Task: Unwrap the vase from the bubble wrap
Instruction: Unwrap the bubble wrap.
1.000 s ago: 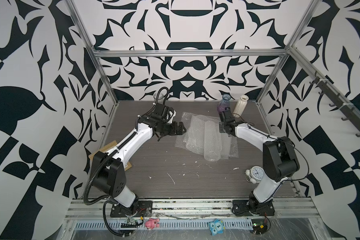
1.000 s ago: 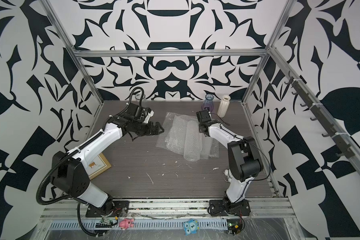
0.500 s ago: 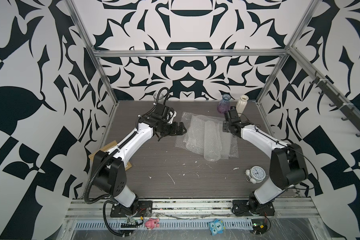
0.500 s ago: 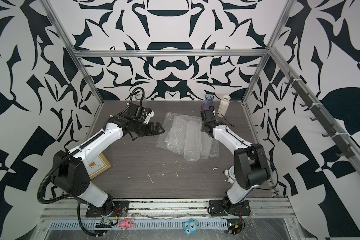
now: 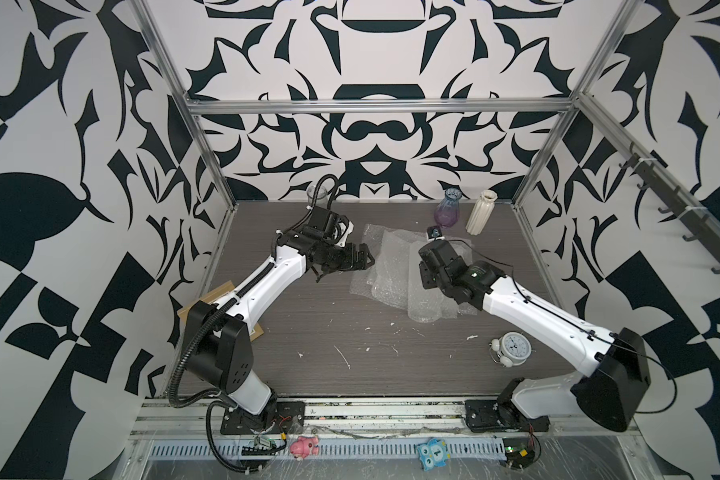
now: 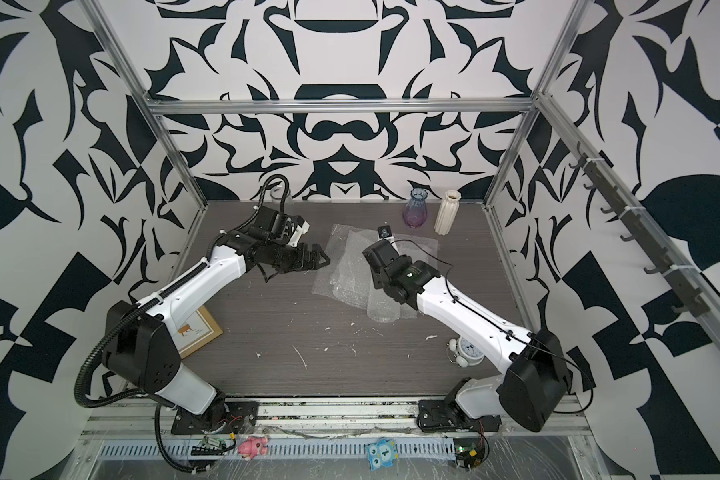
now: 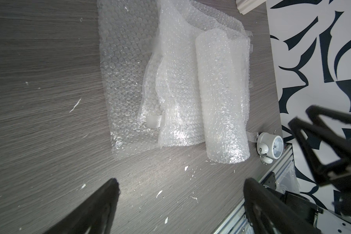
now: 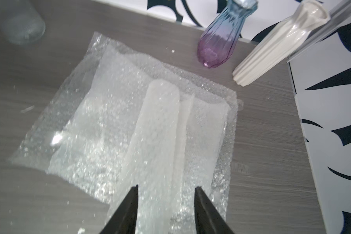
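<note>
**Open the rolled tube slowly**

The bubble wrap (image 5: 395, 270) lies on the table (image 5: 308, 340), between the 2 arms. Most of it is flat sheets piled up. 1 piece is rolled into a tube (image 7: 221, 97) and rests on top of the sheets.

3 vases stand bare by the back wall: a clear vase (image 5: 314, 195), a blue and purple vase (image 5: 447, 212) and a white vase (image 5: 480, 216). The tube is too cloudy to tell if another vase hides inside it.

The right gripper (image 8: 166, 186) hangs just over 1 end of the tube. Its jaws are partly apart and nothing is between them. The left gripper (image 5: 366, 257) is spread wide and empty, just beside the left edge of the sheets.

I think the job now is to unroll the tube. Here is how to do it well:

- Pinch only the thin loose flap, not the whole fat tube.
- Bring the left gripper down on the flat sheets to pin them. The wrap is light, and the whole pile may slide or lift together.
- Pull the flap low and slow, so anything inside rolls out gently and does not drop.
- Pull away from the back wall. The blue and purple vase and the white vase stand near the wrap and could tip.
</note>
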Controlling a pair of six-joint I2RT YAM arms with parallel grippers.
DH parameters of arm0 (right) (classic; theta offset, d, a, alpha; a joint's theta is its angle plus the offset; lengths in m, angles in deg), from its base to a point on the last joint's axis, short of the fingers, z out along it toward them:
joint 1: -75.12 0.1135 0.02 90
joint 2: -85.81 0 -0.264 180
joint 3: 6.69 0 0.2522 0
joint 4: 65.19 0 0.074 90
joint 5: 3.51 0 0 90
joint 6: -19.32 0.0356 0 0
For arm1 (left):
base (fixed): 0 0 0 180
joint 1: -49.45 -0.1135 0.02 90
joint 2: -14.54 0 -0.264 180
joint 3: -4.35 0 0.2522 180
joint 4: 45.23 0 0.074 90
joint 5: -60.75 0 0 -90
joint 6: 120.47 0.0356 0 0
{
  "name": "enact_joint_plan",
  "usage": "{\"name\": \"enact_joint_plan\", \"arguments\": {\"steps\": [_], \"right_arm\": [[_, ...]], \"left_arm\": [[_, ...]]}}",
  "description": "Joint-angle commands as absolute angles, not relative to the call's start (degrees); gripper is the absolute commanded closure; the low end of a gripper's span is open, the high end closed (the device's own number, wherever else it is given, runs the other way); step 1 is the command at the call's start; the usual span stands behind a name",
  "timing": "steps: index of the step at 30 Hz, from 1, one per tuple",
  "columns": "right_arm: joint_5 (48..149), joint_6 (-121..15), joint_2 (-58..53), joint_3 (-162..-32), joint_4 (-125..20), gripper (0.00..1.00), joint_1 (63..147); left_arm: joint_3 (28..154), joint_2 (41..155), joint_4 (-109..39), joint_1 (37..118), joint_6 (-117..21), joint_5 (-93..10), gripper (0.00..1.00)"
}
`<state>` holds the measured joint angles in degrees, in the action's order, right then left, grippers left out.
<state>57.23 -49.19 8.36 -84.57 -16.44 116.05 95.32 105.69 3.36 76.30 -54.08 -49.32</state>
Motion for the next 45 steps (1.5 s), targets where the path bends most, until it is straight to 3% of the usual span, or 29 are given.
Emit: {"name": "enact_joint_plan", "arguments": {"steps": [1, 9, 28, 31, 39, 45], "right_arm": [[53.8, -43.5, 12.6, -82.9, -6.5, 0.56, 117.8], [61.2, -39.5, 19.0, -78.2, -6.6, 0.59, 118.6], [65.2, -41.2, 6.3, -80.2, -13.6, 0.68, 118.3], [64.6, -41.9, 4.0, -81.6, -13.3, 0.72, 117.6], [65.5, -43.1, 3.7, -81.7, -14.5, 0.99, 115.2], [65.3, -43.7, 6.0, -81.1, -14.0, 1.0, 113.7]], "left_arm": [[94.7, 105.6, 2.8, 76.0, -54.9, -50.9, 0.01], [94.6, 105.8, 2.6, 76.0, -55.3, -51.7, 0.01], [94.3, 104.8, 2.5, 76.0, -55.3, -51.5, 0.0], [94.3, 104.8, 2.5, 76.0, -55.2, -51.5, 0.01], [94.3, 104.7, 2.6, 76.0, -55.1, -51.5, 0.01], [94.4, 104.6, 2.7, 76.0, -55.0, -51.5, 0.01]]}}
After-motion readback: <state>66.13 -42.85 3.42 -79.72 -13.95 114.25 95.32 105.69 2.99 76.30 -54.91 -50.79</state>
